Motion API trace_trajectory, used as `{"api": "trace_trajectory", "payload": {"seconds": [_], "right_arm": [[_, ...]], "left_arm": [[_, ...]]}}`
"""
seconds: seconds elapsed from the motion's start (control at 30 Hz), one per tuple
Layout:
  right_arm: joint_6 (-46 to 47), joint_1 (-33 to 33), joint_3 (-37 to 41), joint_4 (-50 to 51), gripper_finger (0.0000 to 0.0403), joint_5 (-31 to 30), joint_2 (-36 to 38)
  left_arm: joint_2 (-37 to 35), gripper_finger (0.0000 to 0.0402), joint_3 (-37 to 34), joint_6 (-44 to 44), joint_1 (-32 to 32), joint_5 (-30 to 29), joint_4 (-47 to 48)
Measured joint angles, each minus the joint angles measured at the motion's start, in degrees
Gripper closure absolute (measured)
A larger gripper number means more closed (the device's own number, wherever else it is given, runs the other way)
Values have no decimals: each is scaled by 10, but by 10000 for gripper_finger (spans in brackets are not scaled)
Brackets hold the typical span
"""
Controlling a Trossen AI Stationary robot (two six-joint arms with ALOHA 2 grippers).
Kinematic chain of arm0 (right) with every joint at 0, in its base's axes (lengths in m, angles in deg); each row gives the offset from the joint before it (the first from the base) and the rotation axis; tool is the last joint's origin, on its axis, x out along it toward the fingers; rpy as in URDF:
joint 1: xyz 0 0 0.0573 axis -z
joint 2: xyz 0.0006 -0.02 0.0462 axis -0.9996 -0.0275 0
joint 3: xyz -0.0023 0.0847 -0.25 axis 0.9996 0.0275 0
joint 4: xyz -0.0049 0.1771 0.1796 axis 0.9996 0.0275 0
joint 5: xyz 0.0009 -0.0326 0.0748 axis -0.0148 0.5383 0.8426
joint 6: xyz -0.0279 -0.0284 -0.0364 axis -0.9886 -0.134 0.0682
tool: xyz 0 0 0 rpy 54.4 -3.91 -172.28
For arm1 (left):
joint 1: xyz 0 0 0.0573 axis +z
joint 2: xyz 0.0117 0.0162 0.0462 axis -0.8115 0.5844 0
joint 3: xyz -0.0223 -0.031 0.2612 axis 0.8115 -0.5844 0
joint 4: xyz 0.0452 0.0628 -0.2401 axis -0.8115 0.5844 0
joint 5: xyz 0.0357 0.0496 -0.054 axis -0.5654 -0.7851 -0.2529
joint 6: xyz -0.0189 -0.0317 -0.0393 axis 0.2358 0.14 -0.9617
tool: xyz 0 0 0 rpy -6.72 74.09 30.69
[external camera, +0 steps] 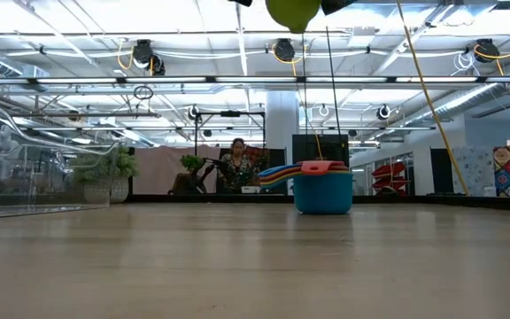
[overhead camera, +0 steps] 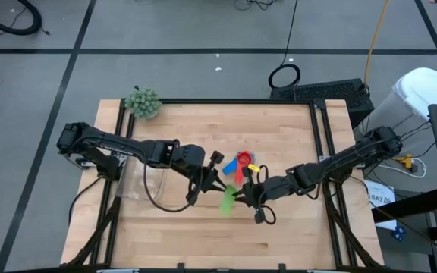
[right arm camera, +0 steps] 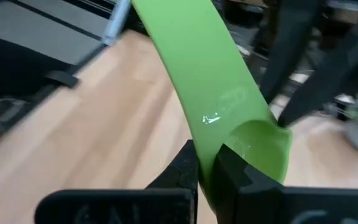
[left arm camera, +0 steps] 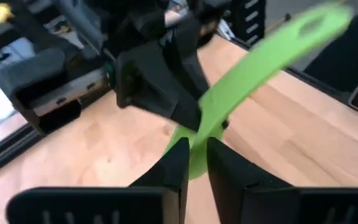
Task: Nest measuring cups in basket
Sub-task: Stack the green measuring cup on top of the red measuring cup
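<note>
Fingers of the right gripper (right arm camera: pixel 207 165) are clenched on the green measuring cup (right arm camera: pixel 229 118) where its flat handle meets the bowl, as seen in the right wrist view. The cup is held clear of the desk (overhead camera: pixel 203 227), above its middle, slightly toward the front edge. In the high view the cup (overhead camera: pixel 228 199) is seen as a short green bar whose long axis runs roughly front to back, between the two grippers. In the left wrist view the handle (left arm camera: pixel 272 56) is seen slanting away from the left gripper (left arm camera: pixel 197 158), its holed tip pointing away from that gripper, while the bowl end sits between the left fingers. The left gripper's fingers are set close around the cup's bowl end with a narrow gap between them; whether they grip it or have just let go cannot be told. The left gripper (overhead camera: pixel 212 180) reaches in from the desk's left side, the right gripper (overhead camera: pixel 250 196) from the right side.

Just behind the held cup, a nested stack of measuring cups (overhead camera: pixel 243 161) stands on the desk near its centre, red uppermost, with blue and yellow handles fanned out. A clear basket (overhead camera: pixel 144 182) lies toward the left edge, under the left arm. A green potted plant rests at the back left corner.
</note>
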Motion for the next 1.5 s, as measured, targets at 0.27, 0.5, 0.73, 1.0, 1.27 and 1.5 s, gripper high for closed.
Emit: {"api": "trace_trajectory", "payload": {"seconds": [0.27,0.5,0.73,1.0,1.27,1.5], "right_arm": [[-18,6,0,49,398,-29,33],[-28,32,-1,157,399,-42,75],[-62,81,0,290,399,-40,70],[-141,141,0,300,399,57,37],[-197,187,0,293,399,96,-19],[-217,224,0,300,399,120,-42]], "left_arm": [[-45,322,2,-8,-5,-59,29],[-84,321,1,-35,-9,-91,74],[-94,321,1,-93,-24,-93,87],[-93,321,1,-164,-39,-92,70],[-93,321,1,-204,-45,-91,73],[-93,321,1,-199,-55,-91,73]]}}
